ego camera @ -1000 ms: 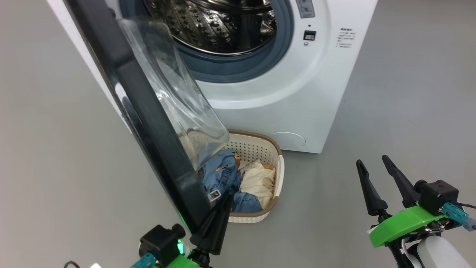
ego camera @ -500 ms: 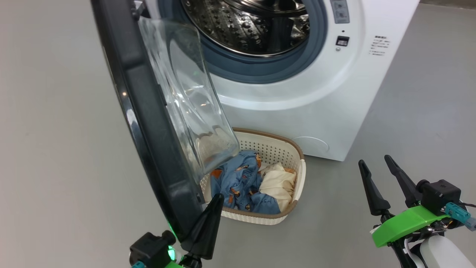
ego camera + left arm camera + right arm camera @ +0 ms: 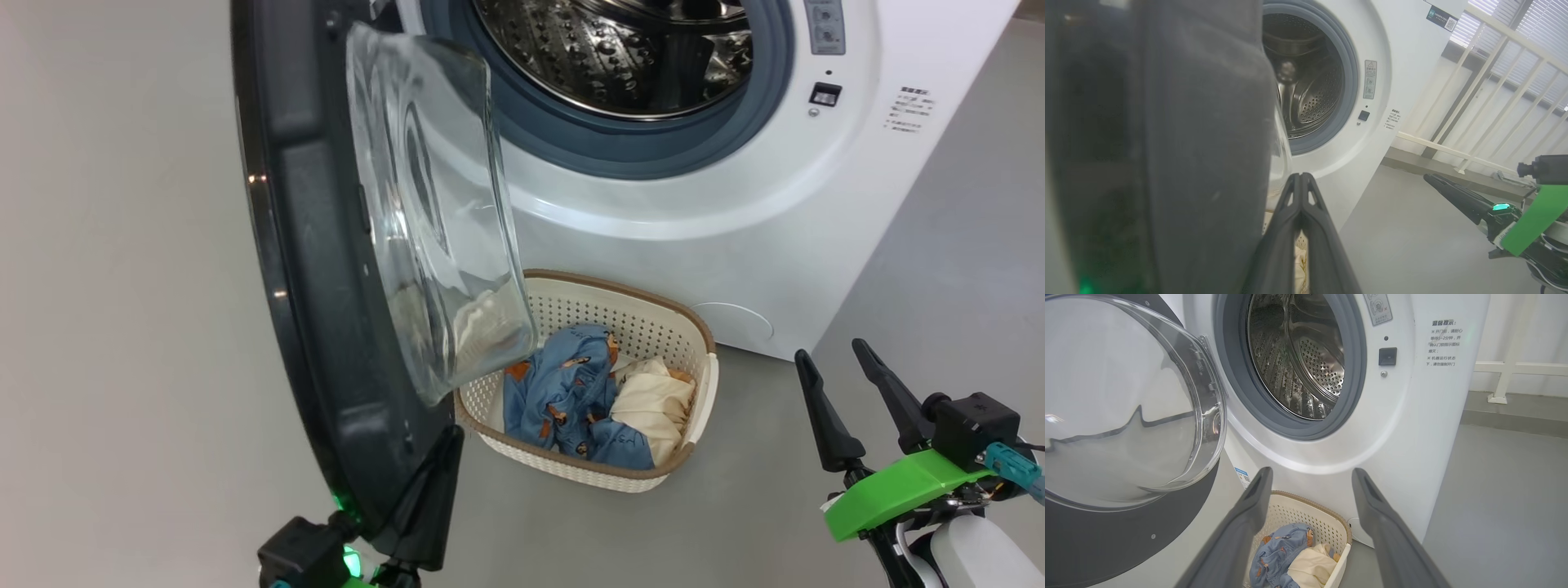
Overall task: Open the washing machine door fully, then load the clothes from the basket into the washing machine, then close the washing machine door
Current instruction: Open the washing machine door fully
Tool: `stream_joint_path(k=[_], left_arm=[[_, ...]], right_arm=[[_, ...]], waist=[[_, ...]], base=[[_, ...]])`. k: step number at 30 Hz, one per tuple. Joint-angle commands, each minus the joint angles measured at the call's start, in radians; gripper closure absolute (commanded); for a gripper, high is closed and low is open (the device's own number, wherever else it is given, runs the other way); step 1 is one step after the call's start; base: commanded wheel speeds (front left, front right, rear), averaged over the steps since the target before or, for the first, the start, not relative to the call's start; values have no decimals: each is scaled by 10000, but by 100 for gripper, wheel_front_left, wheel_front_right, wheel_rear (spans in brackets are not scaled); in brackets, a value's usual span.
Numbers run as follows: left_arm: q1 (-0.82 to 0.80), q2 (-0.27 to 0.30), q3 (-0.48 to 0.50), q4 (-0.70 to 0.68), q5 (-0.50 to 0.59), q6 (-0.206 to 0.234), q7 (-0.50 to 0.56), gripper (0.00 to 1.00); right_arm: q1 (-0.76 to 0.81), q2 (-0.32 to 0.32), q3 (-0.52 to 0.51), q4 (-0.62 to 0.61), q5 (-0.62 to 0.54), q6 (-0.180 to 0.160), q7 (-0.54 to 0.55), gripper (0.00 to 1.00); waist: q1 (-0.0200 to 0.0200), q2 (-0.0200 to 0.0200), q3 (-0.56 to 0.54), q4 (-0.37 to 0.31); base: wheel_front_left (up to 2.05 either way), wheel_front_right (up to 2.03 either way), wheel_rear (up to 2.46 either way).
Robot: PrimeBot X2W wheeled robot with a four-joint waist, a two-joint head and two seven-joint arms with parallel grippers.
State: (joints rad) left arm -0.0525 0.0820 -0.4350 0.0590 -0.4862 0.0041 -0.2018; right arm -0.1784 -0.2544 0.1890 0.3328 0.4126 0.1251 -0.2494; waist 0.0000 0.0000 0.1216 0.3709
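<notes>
The washing machine door (image 3: 302, 245) stands partly swung out to the left, its glass bowl (image 3: 433, 237) facing the washing machine (image 3: 718, 237) and the steel drum (image 3: 620, 57). My left gripper (image 3: 451, 434) is shut with nothing in it, its tip against the inner side of the door's lower rim (image 3: 1200, 143). Before the machine on the floor, the basket (image 3: 629, 291) holds the clothes, one blue printed piece (image 3: 563, 392) and one cream piece (image 3: 653, 400). My right gripper (image 3: 831, 351) hangs open to the right of the basket and apart from it. Between its fingers (image 3: 1257, 490) I see the basket (image 3: 1306, 510).
Grey floor (image 3: 122, 327) surrounds the machine. The door bowl overhangs the basket's left end. A white railing (image 3: 1486, 94) and a low ledge run behind the machine on the right.
The camera has shifted, moving the whole scene right. The door has swung further left, away from the opening, with my left gripper following its lower rim. More of the basket shows.
</notes>
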Motion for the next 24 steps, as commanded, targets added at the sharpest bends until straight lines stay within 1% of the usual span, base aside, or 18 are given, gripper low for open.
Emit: stream_joint_path(k=[1, 14, 24], left_arm=[[-67, 230, 589, -298, -100, 217, -123, 100], [220, 556, 1327, -429, -236, 790, -240, 100], [200, 896, 2058, -319, -339, 1149, -341, 100]], right_arm=[[-148, -166, 132, -240, -83, 56, -124, 0], [-174, -236, 159, -233, -100, 56, -124, 0], [-193, -216, 219, -162, -69, 56, -124, 0]], waist=[[0, 0, 26, 118], [0, 0, 66, 457], [0, 0, -6, 446]], base=[[0, 0, 0], [0, 0, 0], [0, 0, 0]])
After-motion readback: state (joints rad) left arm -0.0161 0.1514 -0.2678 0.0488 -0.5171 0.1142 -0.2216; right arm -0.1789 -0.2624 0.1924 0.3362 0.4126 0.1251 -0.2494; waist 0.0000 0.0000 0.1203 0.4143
